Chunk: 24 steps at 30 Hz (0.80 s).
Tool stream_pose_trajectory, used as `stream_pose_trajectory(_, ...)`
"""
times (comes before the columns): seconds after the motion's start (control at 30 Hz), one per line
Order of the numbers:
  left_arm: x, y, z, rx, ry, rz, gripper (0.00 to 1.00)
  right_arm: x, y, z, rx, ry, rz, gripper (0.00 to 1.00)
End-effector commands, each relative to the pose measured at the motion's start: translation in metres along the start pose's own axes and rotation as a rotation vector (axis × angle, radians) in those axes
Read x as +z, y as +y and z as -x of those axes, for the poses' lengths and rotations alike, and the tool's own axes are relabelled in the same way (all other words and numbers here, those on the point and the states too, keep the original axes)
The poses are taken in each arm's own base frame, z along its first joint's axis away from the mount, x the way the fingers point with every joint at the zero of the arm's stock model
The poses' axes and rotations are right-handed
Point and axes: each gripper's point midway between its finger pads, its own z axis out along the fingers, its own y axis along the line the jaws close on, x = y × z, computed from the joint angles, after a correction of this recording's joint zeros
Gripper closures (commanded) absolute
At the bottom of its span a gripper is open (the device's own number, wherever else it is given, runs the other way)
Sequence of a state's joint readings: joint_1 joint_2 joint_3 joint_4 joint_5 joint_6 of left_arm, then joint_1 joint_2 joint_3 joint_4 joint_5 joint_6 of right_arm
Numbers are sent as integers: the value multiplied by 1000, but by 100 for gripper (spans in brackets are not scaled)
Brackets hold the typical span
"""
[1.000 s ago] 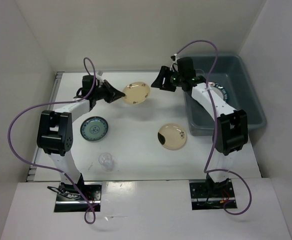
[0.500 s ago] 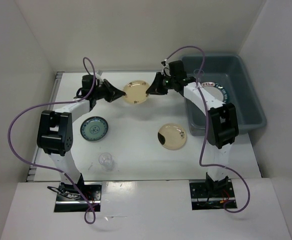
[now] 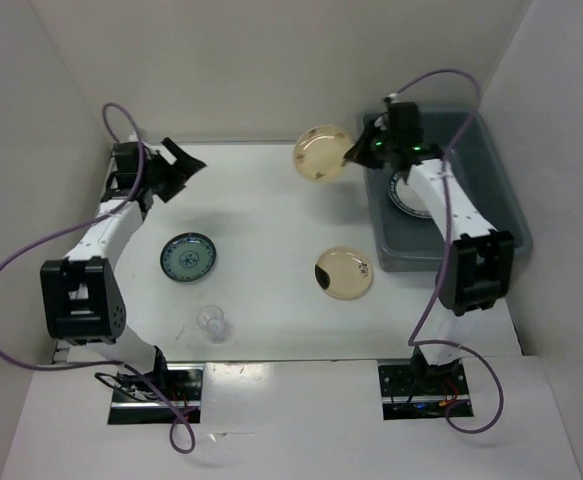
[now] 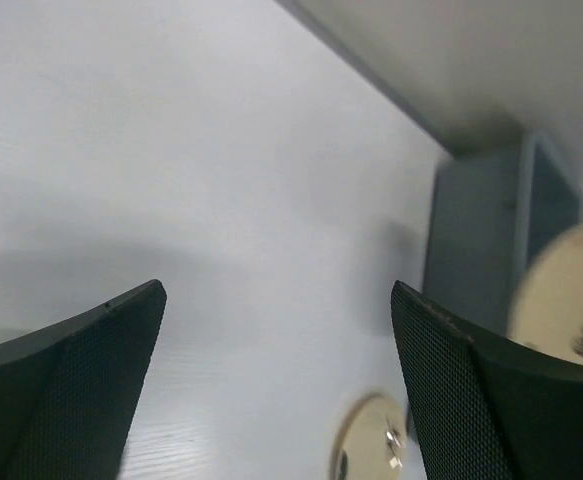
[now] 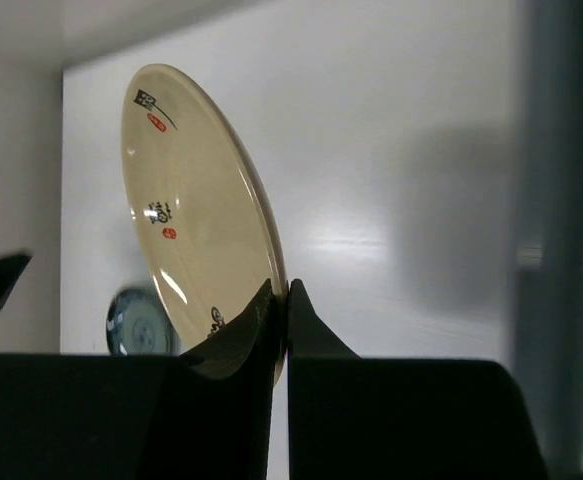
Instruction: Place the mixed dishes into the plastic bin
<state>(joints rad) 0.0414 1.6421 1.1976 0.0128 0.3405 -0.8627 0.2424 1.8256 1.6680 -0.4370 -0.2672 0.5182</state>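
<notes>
My right gripper (image 3: 356,152) (image 5: 288,300) is shut on the rim of a small cream plate (image 3: 321,152) (image 5: 196,210), held in the air just left of the plastic bin (image 3: 491,220). A white plate with a teal rim (image 3: 411,192) lies inside the bin. My left gripper (image 3: 181,165) (image 4: 276,330) hangs open and empty over the table's far left. A second cream plate (image 3: 344,272) (image 4: 371,440) lies near the bin's front corner. The small teal patterned plate (image 3: 188,256) (image 5: 136,322) and a clear cup (image 3: 211,321) sit on the left half of the table.
White walls close in the table at the back and both sides. Purple cables loop above both arms. The bin (image 4: 491,230) fills the right side of the table.
The cream plate passed from my left gripper to my right: the left opened and drew back to the far left, the right shut on the rim and carried it toward the bin.
</notes>
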Motion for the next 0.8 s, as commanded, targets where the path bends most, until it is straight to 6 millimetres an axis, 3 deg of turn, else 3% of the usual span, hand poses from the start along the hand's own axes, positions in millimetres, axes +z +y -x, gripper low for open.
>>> stream_pose_trajectory(0.0, -46, 51, 35, 128, -142, 270, 0, -88, -51, 83, 44, -283, -157, 98)
stream_pose_trajectory(0.07, -57, 77, 26, 137, -106, 358, 0, -117, -78, 97, 76, -353, -238, 98)
stream_pose_trajectory(0.1, -60, 89, 24, 144, -99, 401, 0, -132, -104, 106, 108, -392, -297, 98)
stream_pose_trajectory(0.17, -70, 102, 8, 160, -48, 448, 0, -150, -134, 104, 154, -423, -381, 98)
stream_pose_trajectory(0.2, -72, 111, 3, 163, -31, 467, 0, -160, -158, 100, 188, -428, -445, 98)
stream_pose_trajectory(0.33, -84, 119, -16, 161, 6, 479, 0, -181, -200, 90, 246, -467, -590, 98)
stream_pose_trajectory(0.6, -96, 131, -37, 168, 44, 501, 0, -146, -273, 50, 367, -310, -755, 98)
stream_pose_trajectory(0.77, -109, 136, -40, 190, 31, 537, 0, -127, -293, 40, 386, -267, -768, 98)
